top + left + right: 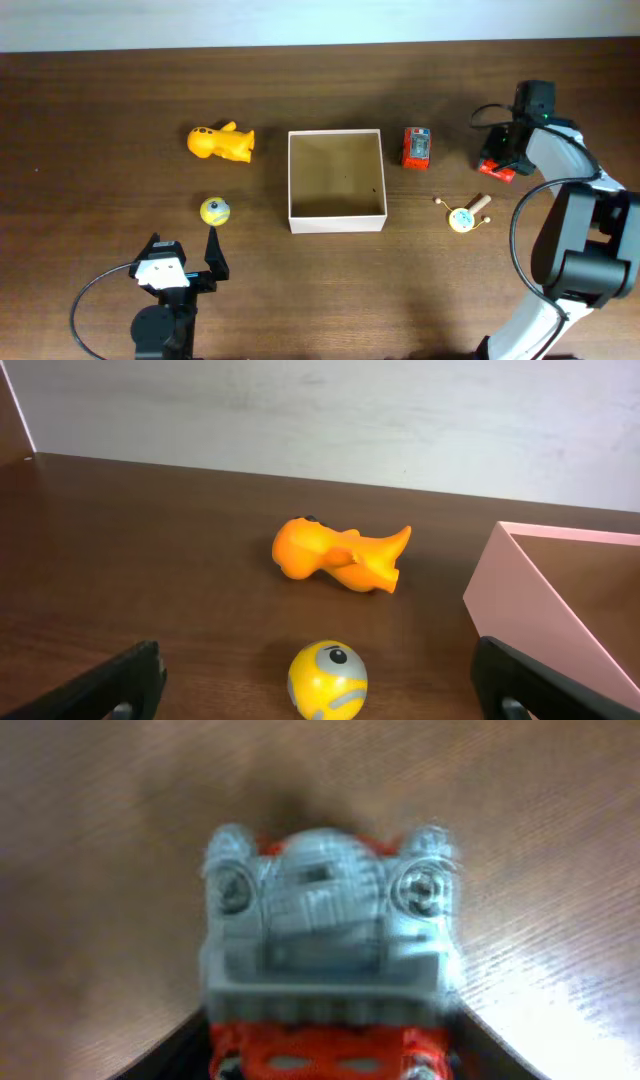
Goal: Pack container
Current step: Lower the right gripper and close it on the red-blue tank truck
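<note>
A dark wood table meets a pale wall. The right gripper (508, 145) straddles a red-and-grey toy (330, 940); I cannot tell whether its jaws pinch it. The left gripper (182, 250) gapes wide, a yellow ball (327, 678) just ahead. The container (337, 222) sits empty between both. This looks like the first pick; next comes a firm close, lift and carry left.

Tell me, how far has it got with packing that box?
Nothing looks packed yet: the container is empty. In hand: the right gripper is down over a red and grey toy, though whether it has clamped is unclear. The left gripper is open, facing the yellow ball. Left to pack: those two, the orange toy, a second red toy and a small yellow toy.
</note>
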{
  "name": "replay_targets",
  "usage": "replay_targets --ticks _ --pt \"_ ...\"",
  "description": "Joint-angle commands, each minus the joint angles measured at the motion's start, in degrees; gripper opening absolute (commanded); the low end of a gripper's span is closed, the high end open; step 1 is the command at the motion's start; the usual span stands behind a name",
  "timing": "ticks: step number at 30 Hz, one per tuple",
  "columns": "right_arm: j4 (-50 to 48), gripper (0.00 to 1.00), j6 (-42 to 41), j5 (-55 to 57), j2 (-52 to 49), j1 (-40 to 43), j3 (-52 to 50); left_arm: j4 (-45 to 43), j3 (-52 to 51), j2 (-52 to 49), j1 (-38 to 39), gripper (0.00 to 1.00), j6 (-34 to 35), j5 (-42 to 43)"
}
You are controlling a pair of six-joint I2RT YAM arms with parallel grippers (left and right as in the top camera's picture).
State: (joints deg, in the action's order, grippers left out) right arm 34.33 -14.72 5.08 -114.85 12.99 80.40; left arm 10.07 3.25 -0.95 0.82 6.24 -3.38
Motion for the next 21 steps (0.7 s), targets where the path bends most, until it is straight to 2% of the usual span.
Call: replay_targets --ticks 1,5,6,8,10,21 --pt "0.28 0.47 -0.11 0.35 -1.03 0.26 0.15 -0.13 -0.33 0.15 -0.24 0.99 0.11 0.61" --pt "0.28 0.46 -0.11 0.35 -1.03 0.26 0.15 -0.13 -0.33 0.15 -0.24 0.99 0.11 0.61" --pt "0.31 0.49 -0.11 0.35 -1.03 0.26 0.15 -0.13 -0.33 0.15 -0.24 0.99 0.11 0.61" --pt "0.28 0.61 -0.11 0.35 -1.03 0.26 0.15 -0.13 -0.33 0.15 -0.24 0.99 0.11 0.61" --pt "0.31 0.66 -0.11 0.35 -1.03 0.26 0.15 -0.13 -0.33 0.15 -0.24 0.99 0.11 0.61" --pt "0.31 0.69 -0.09 0.46 -1.03 0.28 0.15 -0.13 -0.33 0.15 -0.24 0.99 0.13 0.61"
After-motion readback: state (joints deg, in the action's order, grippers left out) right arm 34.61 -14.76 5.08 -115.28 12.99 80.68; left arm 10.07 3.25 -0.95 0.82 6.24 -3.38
